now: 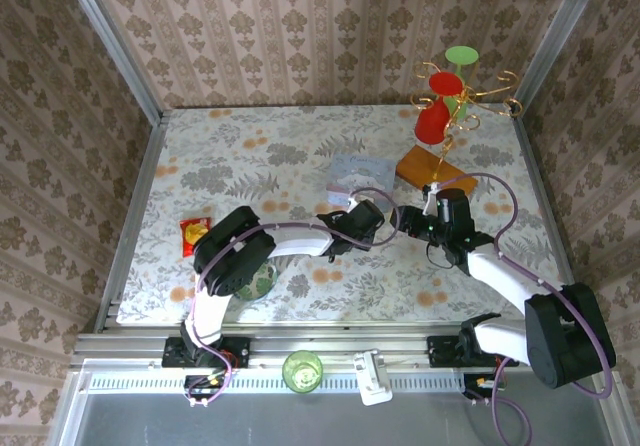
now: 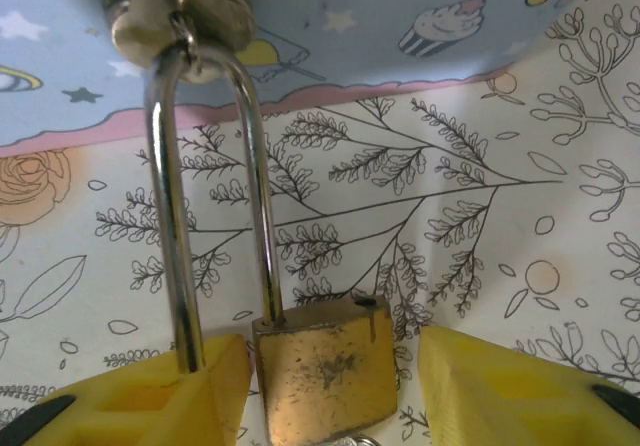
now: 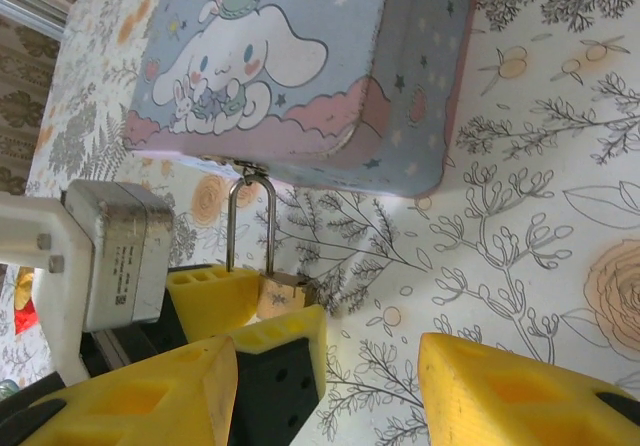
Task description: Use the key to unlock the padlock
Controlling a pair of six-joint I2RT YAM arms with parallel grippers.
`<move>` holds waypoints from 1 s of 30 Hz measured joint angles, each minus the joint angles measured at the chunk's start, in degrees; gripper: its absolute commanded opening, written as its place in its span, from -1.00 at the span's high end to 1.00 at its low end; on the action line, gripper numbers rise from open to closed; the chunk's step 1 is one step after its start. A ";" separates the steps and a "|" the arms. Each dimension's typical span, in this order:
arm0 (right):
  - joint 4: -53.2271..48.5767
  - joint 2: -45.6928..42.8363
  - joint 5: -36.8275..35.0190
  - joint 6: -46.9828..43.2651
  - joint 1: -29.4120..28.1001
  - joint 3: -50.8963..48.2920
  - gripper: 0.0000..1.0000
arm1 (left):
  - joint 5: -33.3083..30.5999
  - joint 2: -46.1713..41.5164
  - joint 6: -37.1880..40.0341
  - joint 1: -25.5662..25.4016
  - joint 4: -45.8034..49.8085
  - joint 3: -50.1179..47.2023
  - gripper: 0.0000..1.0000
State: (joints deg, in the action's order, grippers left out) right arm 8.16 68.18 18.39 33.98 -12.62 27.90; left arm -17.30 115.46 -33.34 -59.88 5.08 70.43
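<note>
Biggest thing first: the table (image 1: 230, 156) with its flowery cloth, boxed in by patterned walls on three sides. In the top view the left half is mostly bare cloth, just a red-and-yellow snack packet (image 1: 193, 234) near the left edge and a round green dish by the left arm. The upper right is tighter, with a cup stand (image 1: 430, 169) on a wooden base sitting just up and right of the right gripper (image 1: 400, 218).

Both grippers meet mid-table, right below the pale blue cartoon tin (image 3: 300, 66). In the right wrist view the cloth to the right of the tin is open room.

On the left gripper (image 2: 332, 346), the yellow fingers (image 2: 150, 396) are apart, not squeezing. The brass padlock (image 2: 325, 371) body sits between them, snug by the lower-left finger, with a clear gap to the lower-right one.

The right gripper's fingers (image 3: 520, 396) are spread wide at the bottom of its own view, gripping nothing.

The padlock hangs off the tin's clasp (image 2: 170, 16) and stretches over the cloth. As for the shackle (image 2: 172, 216), one leg goes into the body and the other runs down beside it and disappears behind the lower-left finger. I can't tell if it's seated.
</note>
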 measured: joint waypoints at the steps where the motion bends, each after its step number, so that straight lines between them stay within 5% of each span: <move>1: -0.15 -0.20 -0.02 0.00 0.00 0.00 -0.01 | -0.20 0.02 0.02 -0.04 0.28 0.31 0.05; 30: -0.74 0.61 0.09 0.00 1.88 0.72 -0.02 | -3.52 -6.40 -4.87 3.28 5.25 -5.68 -0.11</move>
State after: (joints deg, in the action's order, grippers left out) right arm 7.42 68.79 18.48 33.98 -10.74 28.62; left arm -20.82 109.06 -38.22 -56.60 10.33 64.75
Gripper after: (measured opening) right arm 0.512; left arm 0.555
